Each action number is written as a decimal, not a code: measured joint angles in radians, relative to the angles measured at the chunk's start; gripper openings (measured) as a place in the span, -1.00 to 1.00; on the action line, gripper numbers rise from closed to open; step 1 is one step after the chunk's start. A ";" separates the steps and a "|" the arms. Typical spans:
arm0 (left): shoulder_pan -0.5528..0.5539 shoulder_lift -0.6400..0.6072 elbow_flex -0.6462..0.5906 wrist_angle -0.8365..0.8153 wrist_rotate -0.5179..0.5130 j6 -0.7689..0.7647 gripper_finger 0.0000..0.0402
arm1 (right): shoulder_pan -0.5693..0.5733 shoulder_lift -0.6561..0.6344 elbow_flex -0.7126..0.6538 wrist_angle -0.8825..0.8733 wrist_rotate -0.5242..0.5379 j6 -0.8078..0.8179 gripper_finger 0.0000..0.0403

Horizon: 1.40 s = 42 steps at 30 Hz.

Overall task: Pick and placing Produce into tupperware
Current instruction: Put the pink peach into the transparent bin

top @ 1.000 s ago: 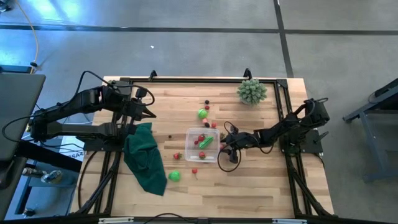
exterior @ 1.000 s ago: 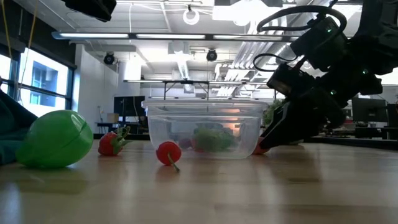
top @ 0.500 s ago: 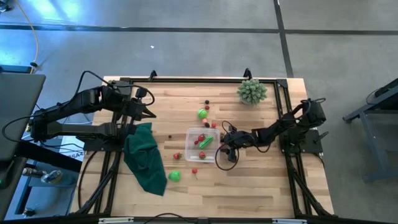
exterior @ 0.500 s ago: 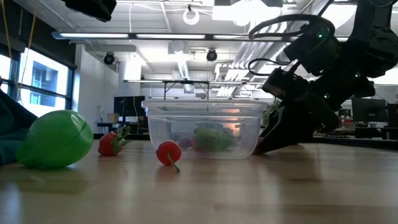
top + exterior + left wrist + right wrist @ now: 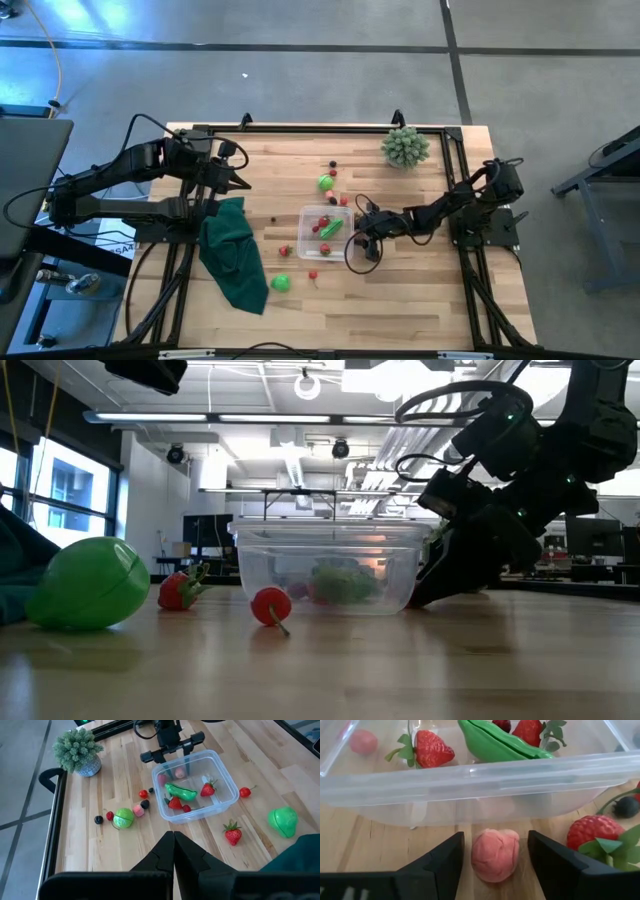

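Two grippers are on record. We find the right gripper [image 5: 492, 865] low on the worktop [image 5: 420, 300], its fingers apart around a pink fruit [image 5: 495, 855] lying just beside the tub's [image 5: 309, 215] right wall. The tub holds strawberries [image 5: 427, 749] and a green pod [image 5: 500, 745]. The left gripper [image 5: 174, 851], fingers together, hangs over the worktop's left side.

Pale green spiky plant [image 5: 405, 147] in a small grey pot, standing near the far right corner of the wooden table [image 5: 420, 290]. Dark green cloth [image 5: 234, 255] crumpled on the table's left side, hanging over toward the near edge. Black frame rails [image 5: 300, 128] along the table's far edge. Grey floor [image 5: 300, 80] beyond, crossed by dark seams.
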 joint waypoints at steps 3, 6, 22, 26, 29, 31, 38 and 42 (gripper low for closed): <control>0.000 0.000 0.000 0.000 0.000 0.000 -1.00 | 0.000 0.000 0.000 -0.006 0.000 0.001 0.00; 0.000 0.000 0.000 0.000 0.000 0.000 -1.00 | 0.000 0.000 0.000 -0.010 0.001 0.002 -0.06; 0.000 0.000 0.000 0.000 0.000 0.000 -1.00 | -0.001 0.000 -0.001 -0.017 -0.005 0.047 -0.36; 0.000 0.000 0.000 0.000 0.000 0.000 -1.00 | -0.001 0.000 -0.002 -0.012 -0.013 0.073 -0.37; 0.000 0.000 0.000 0.000 0.000 0.000 -1.00 | -0.001 -0.013 -0.003 -0.023 -0.033 0.081 -0.37; 0.000 0.000 0.000 0.000 0.000 0.000 -1.00 | 0.000 -0.037 -0.003 -0.052 -0.059 0.087 -0.37; 0.000 0.000 0.000 0.000 0.000 0.000 -1.00 | 0.005 -0.200 -0.006 -0.235 -0.131 0.136 -0.38; 0.000 0.000 0.000 0.000 0.000 0.000 -1.00 | 0.020 -0.333 -0.006 -0.327 -0.131 0.137 -0.38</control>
